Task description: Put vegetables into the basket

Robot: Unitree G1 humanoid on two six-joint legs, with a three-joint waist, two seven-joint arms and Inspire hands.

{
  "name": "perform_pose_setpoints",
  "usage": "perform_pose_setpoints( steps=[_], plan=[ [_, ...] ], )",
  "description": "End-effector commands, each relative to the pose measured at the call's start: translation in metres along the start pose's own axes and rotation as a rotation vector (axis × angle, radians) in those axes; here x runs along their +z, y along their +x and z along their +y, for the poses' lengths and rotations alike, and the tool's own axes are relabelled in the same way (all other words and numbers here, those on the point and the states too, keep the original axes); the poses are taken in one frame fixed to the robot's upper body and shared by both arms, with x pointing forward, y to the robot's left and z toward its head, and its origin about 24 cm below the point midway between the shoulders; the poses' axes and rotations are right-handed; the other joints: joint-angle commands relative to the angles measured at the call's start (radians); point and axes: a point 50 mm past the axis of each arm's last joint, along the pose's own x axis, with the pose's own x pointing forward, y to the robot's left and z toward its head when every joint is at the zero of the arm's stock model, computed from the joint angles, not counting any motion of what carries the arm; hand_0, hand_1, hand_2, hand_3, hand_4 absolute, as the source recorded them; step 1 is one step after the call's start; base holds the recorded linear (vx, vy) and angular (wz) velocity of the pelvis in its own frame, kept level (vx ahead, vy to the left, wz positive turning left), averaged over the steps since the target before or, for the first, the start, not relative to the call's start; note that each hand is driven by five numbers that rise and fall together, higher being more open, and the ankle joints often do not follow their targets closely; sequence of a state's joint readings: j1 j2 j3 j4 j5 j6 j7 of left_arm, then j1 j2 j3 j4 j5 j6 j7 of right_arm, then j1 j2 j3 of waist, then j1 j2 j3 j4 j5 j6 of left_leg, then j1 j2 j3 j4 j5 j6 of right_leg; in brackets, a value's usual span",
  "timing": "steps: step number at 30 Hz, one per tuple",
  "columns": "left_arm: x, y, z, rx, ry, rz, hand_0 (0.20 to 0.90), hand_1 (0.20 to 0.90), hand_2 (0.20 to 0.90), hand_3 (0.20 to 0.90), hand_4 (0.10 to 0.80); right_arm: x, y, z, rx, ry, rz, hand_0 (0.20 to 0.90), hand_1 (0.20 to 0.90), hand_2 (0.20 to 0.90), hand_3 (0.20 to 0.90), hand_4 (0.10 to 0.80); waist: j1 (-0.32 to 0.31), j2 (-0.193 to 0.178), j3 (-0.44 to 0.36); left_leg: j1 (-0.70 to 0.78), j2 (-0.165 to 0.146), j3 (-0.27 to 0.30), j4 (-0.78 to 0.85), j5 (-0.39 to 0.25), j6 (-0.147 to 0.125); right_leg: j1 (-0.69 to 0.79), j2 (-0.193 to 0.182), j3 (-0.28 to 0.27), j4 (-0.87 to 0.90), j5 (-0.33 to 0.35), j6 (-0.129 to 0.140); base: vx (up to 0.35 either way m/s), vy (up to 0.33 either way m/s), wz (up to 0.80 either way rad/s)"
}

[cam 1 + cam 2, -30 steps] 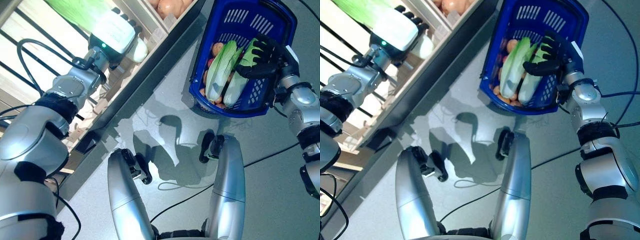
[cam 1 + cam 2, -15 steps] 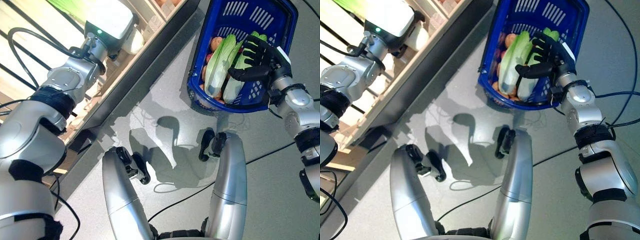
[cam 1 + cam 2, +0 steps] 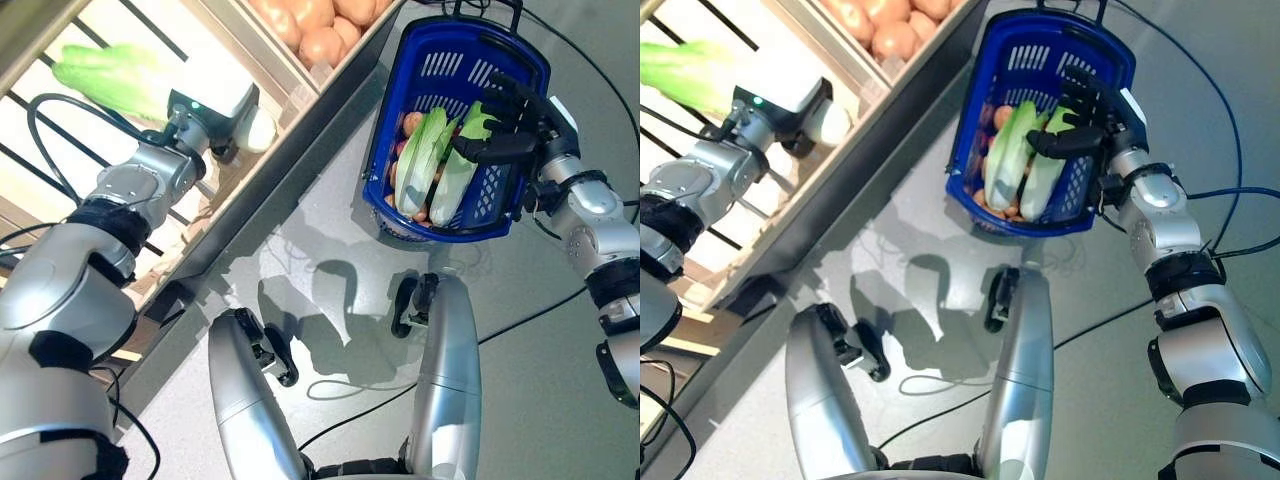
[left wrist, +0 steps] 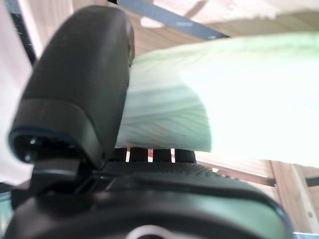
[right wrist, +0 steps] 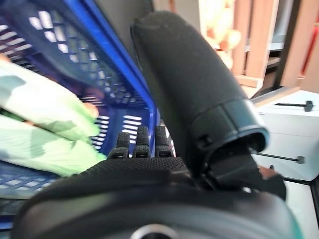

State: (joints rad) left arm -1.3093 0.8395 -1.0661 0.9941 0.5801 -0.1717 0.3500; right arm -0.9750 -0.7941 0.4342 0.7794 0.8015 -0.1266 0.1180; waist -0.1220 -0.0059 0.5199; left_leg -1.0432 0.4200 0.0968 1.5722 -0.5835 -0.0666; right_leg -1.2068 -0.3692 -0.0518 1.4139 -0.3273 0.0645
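Two silver-grey arms with rounded shells and black bands at the joints are seen at the left and right frame edges. The left hand (image 3: 215, 105) is capped by a white housing with a small green light; the right hand (image 3: 515, 125) is dark and ribbed.

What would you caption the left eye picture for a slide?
Right hand hovers open over the blue basket of lettuces while the left hand reaches a shelf lettuce.
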Motion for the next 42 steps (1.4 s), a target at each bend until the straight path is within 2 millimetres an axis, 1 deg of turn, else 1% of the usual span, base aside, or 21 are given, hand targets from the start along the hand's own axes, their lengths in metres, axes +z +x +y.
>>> perform_pose_setpoints(
  steps=[1, 4, 8, 10, 11, 13, 17, 18, 19, 20, 21, 22, 23, 24, 25, 26, 27, 29, 30, 36, 42],
  plan=[
    [-0.024, -0.012, 0.005, 0.182, -0.14, 0.117, 0.3, 0.3, 0.3, 0.3, 0.4, -0.007, -0.005, 0.01, 0.004, 0.152, -0.093, 0.9, 0.9, 0.9, 0.9, 0.8, 0.008, 0.005, -0.172, -0.033, 0.03, -0.051, -0.194, 0.122, -0.054, 0.124, -0.102, 0.04, -0.087, -0.013, 0.074, 0.044, -0.011, 0.04],
    [-0.022, -0.015, 0.002, 0.198, -0.179, 0.108, 0.3, 0.3, 0.3, 0.3, 0.4, -0.012, -0.006, 0.01, 0.014, 0.148, -0.072, 0.9, 0.9, 0.9, 0.9, 0.8, 0.009, 0.007, -0.187, 0.036, 0.028, -0.028, -0.251, 0.142, -0.054, 0.198, -0.099, 0.019, -0.148, -0.005, 0.074, 0.054, -0.004, -0.01],
    [-0.025, -0.02, 0.001, 0.246, -0.311, 0.131, 0.3, 0.3, 0.3, 0.3, 0.4, -0.016, -0.007, 0.009, 0.032, 0.134, -0.041, 0.9, 0.9, 0.9, 0.9, 0.8, 0.019, 0.007, -0.213, 0.162, 0.011, 0.005, -0.373, 0.185, -0.055, 0.318, -0.09, -0.009, -0.259, 0.014, 0.07, 0.054, -0.007, -0.04],
    [-0.027, -0.025, -0.002, 0.284, -0.43, 0.154, 0.3, 0.3, 0.3, 0.3, 0.4, -0.02, -0.01, 0.008, 0.034, 0.126, -0.028, 0.9, 0.9, 0.9, 0.9, 0.8, 0.03, 0.005, -0.228, 0.24, -0.004, 0.021, -0.449, 0.211, -0.054, 0.388, -0.083, -0.027, -0.32, 0.028, 0.065, 0.07, -0.021, -0.05],
    [-0.028, -0.026, -0.002, 0.285, -0.441, 0.161, 0.3, 0.3, 0.3, 0.3, 0.4, -0.02, -0.01, 0.008, 0.036, 0.123, -0.028, 0.9, 0.9, 0.9, 0.9, 0.8, 0.03, 0.005, -0.227, 0.248, -0.005, 0.023, -0.456, 0.214, -0.054, 0.395, -0.083, -0.028, -0.326, 0.029, 0.065, 0.067, -0.021, 0.02],
    [-0.027, -0.032, -0.005, 0.351, -0.603, 0.174, 0.3, 0.3, 0.3, 0.3, 0.4, -0.024, -0.013, 0.009, 0.019, 0.093, -0.028, 0.9, 0.9, 0.9, 0.9, 0.8, 0.047, 0.0, -0.246, 0.341, -0.023, 0.037, -0.563, 0.248, -0.051, 0.486, -0.08, -0.052, -0.411, 0.049, 0.056, 0.086, -0.036, 0.05],
    [-0.025, -0.043, -0.015, 0.379, -0.79, 0.189, 0.3, 0.3, 0.3, 0.3, 0.4, -0.034, -0.018, 0.013, 0.039, 0.088, 0.015, 0.9, 0.9, 0.9, 0.9, 0.8, 0.061, -0.008, -0.277, 0.495, -0.047, 0.075, -0.728, 0.294, -0.048, 0.636, -0.07, -0.102, -0.541, 0.074, 0.053, 0.094, -0.053, 0.05],
    [-0.02, -0.048, -0.018, 0.409, -0.883, 0.181, 0.3, 0.3, 0.3, 0.3, 0.4, -0.042, -0.021, 0.019, 0.088, 0.123, 0.054, 0.9, 0.9, 0.9, 0.9, 0.8, 0.067, -0.014, -0.292, 0.56, -0.058, 0.089, -0.796, 0.317, -0.049, 0.703, -0.062, -0.123, -0.604, 0.087, 0.055, 0.066, -0.054, 0.07],
    [-0.02, -0.053, -0.019, 0.429, -0.925, 0.182, 0.3, 0.3, 0.3, 0.3, 0.4, -0.047, -0.024, 0.024, 0.131, 0.149, 0.069, 0.9, 0.9, 0.9, 0.9, 0.8, 0.071, -0.018, -0.307, 0.601, -0.07, 0.107, -0.863, 0.36, -0.038, 0.749, -0.052, -0.146, -0.673, 0.122, 0.045, 0.151, -0.06, 0.1],
    [-0.018, -0.056, -0.022, 0.435, -0.948, 0.188, 0.3, 0.3, 0.3, 0.3, 0.4, -0.05, -0.027, 0.029, 0.17, 0.182, 0.077, 0.9, 0.9, 0.9, 0.9, 0.8, 0.074, -0.019, -0.315, 0.642, -0.076, 0.105, -0.883, 0.345, -0.048, 0.79, -0.046, -0.151, -0.691, 0.105, 0.056, 0.109, -0.048, 0.1],
    [-0.017, -0.061, -0.024, 0.468, -1.011, 0.2, 0.3, 0.3, 0.3, 0.3, 0.4, -0.055, -0.031, 0.04, 0.237, 0.243, 0.101, 0.9, 0.9, 0.9, 0.9, 0.8, 0.077, -0.023, -0.332, 0.686, -0.082, 0.128, -0.954, 0.39, -0.045, 0.842, -0.031, -0.185, -0.774, 0.144, 0.046, 0.139, -0.034, 0.1],
    [-0.016, -0.063, -0.025, 0.479, -1.035, 0.204, 0.3, 0.3, 0.3, 0.3, 0.4, -0.058, -0.033, 0.043, 0.248, 0.25, 0.111, 0.9, 0.9, 0.9, 0.9, 0.8, 0.079, -0.024, -0.337, 0.704, -0.084, 0.132, -0.973, 0.398, -0.048, 0.864, -0.026, -0.195, -0.799, 0.15, 0.047, 0.142, -0.042, 0.05],
    [-0.01, -0.067, -0.032, 0.49, -1.149, 0.23, 0.3, 0.3, 0.3, 0.3, 0.4, -0.069, -0.039, 0.054, 0.278, 0.273, 0.141, 0.9, 0.9, 0.9, 0.9, 0.8, 0.087, -0.028, -0.358, 0.769, -0.095, 0.148, -1.044, 0.429, -0.059, 0.939, 0.0, -0.223, -0.89, 0.174, 0.05, 0.135, -0.028, -0.03],
    [-0.01, -0.068, -0.033, 0.494, -1.17, 0.234, 0.3, 0.3, 0.3, 0.3, 0.4, -0.07, -0.039, 0.055, 0.282, 0.273, 0.143, 0.9, 0.9, 0.9, 0.9, 0.8, 0.087, -0.027, -0.359, 0.775, -0.096, 0.149, -1.05, 0.432, -0.06, 0.946, 0.002, -0.224, -0.897, 0.177, 0.05, 0.24, -0.036, -0.14],
    [-0.004, -0.073, -0.043, 0.489, -1.291, 0.259, 0.3, 0.3, 0.3, 0.3, 0.4, -0.079, -0.044, 0.065, 0.319, 0.285, 0.177, 0.9, 0.9, 0.9, 0.9, 0.8, 0.094, -0.029, -0.389, 0.848, -0.115, 0.168, -1.138, 0.466, -0.066, 1.023, 0.032, -0.248, -1.002, 0.203, 0.055, 0.17, -0.018, -0.15],
    [-0.002, -0.075, -0.045, 0.492, -1.336, 0.269, 0.3, 0.3, 0.3, 0.3, 0.4, -0.081, -0.045, 0.067, 0.333, 0.296, 0.19, 0.9, 0.9, 0.9, 0.9, 0.8, 0.094, -0.029, -0.397, 0.878, -0.12, 0.175, -1.179, 0.481, -0.069, 1.054, 0.043, -0.255, -1.046, 0.214, 0.058, 0.235, -0.024, -0.17],
    [0.002, -0.079, -0.051, 0.5, -1.459, 0.275, 0.3, 0.3, 0.3, 0.3, 0.4, -0.086, -0.048, 0.073, 0.386, 0.33, 0.223, 0.9, 0.9, 0.9, 0.9, 0.8, 0.095, -0.032, -0.42, 0.931, -0.132, 0.189, -1.254, 0.51, -0.075, 1.109, 0.064, -0.265, -1.131, 0.239, 0.068, 0.121, -0.011, -0.1],
    [0.005, -0.081, -0.053, 0.511, -1.505, 0.277, 0.3, 0.3, 0.3, 0.3, 0.4, -0.089, -0.051, 0.076, 0.41, 0.34, 0.241, 0.9, 0.9, 0.9, 0.9, 0.8, 0.094, -0.032, -0.43, 0.964, -0.14, 0.195, -1.303, 0.526, -0.078, 1.144, 0.078, -0.268, -1.185, 0.253, 0.074, 0.111, -0.011, -0.07],
    [0.017, -0.086, -0.059, 0.538, -1.624, 0.259, 0.3, 0.3, 0.3, 0.3, 0.4, -0.096, -0.058, 0.081, 0.474, 0.372, 0.288, 0.9, 0.9, 0.9, 0.9, 0.8, 0.096, -0.033, -0.452, 1.017, -0.154, 0.2, -1.388, 0.567, -0.084, 1.203, 0.097, -0.272, -1.267, 0.288, 0.082, 0.122, -0.02, -0.07],
    [0.043, -0.091, -0.061, 0.551, -1.804, 0.206, 0.3, 0.3, 0.3, 0.3, 0.4, -0.102, -0.07, 0.096, 0.629, 0.416, 0.378, 0.9, 0.9, 0.9, 0.9, 0.8, 0.101, -0.045, -0.494, 1.097, -0.182, 0.197, -1.554, 0.625, -0.09, 1.276, 0.12, -0.283, -1.406, 0.358, 0.105, 0.044, -0.02, -0.04],
    [0.07, -0.092, -0.061, 0.49, -1.966, 0.119, 0.3, 0.3, 0.3, 0.3, 0.4, -0.101, -0.073, 0.111, 0.698, 0.419, 0.386, 0.9, 0.9, 0.9, 0.9, 0.8, 0.105, -0.049, -0.507, 1.142, -0.192, 0.187, -1.634, 0.641, -0.086, 1.301, 0.132, -0.277, -1.423, 0.363, 0.11, 0.008, -0.009, 0.05]
  ],
)
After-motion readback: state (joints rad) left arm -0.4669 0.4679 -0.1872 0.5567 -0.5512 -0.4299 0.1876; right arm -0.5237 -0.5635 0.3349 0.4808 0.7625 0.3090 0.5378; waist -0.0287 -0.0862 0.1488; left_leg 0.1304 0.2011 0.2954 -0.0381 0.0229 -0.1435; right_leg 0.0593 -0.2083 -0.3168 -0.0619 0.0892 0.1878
